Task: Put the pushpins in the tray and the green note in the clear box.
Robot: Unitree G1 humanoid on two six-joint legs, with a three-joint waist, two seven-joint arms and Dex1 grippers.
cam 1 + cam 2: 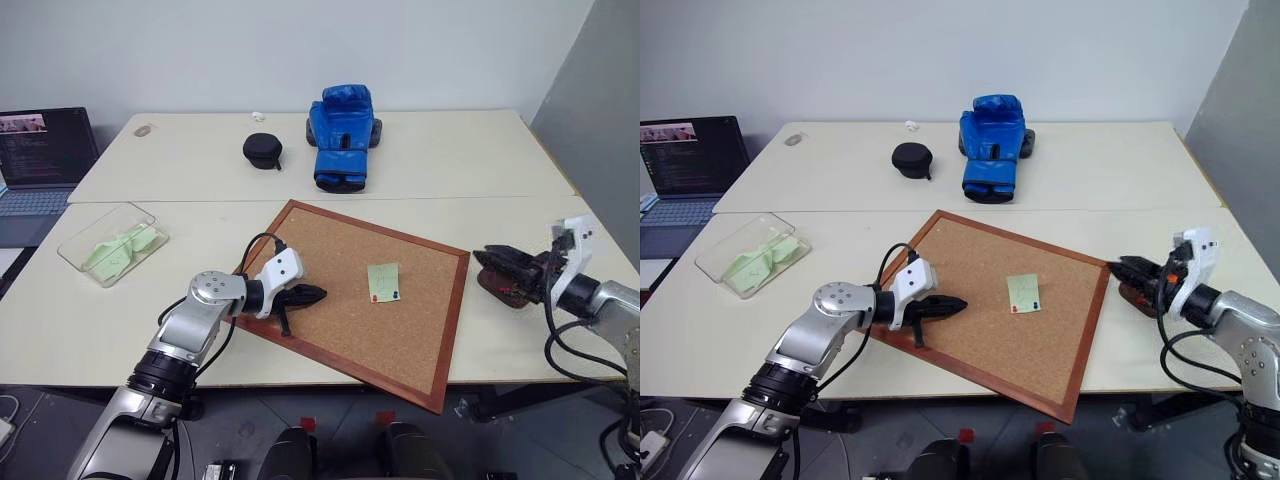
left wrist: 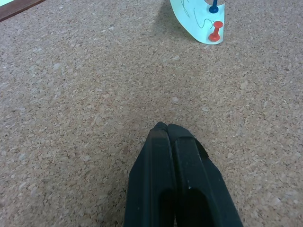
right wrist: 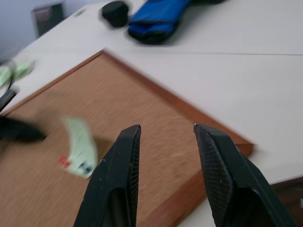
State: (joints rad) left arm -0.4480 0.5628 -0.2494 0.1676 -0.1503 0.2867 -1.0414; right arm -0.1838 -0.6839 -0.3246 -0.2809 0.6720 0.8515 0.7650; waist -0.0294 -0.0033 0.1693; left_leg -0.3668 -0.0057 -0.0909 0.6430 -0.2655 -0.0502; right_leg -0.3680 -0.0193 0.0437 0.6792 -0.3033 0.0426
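The left gripper (image 1: 312, 295), fingers pressed together, rests on the cork board (image 1: 340, 250); ahead of it the green note (image 1: 383, 282) is pinned by the red pushpin (image 2: 215, 34) and the blue pushpin (image 2: 214, 8). The right gripper (image 3: 165, 135), parted and empty, hovers above the tray (image 1: 503, 283), on 2 pale tables (image 1: 450, 160). The clear box (image 1: 112, 243) sits far left.

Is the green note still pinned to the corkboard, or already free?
Still pinned. The green note lies on the corkboard with a red pushpin and a blue pushpin standing in its edge.
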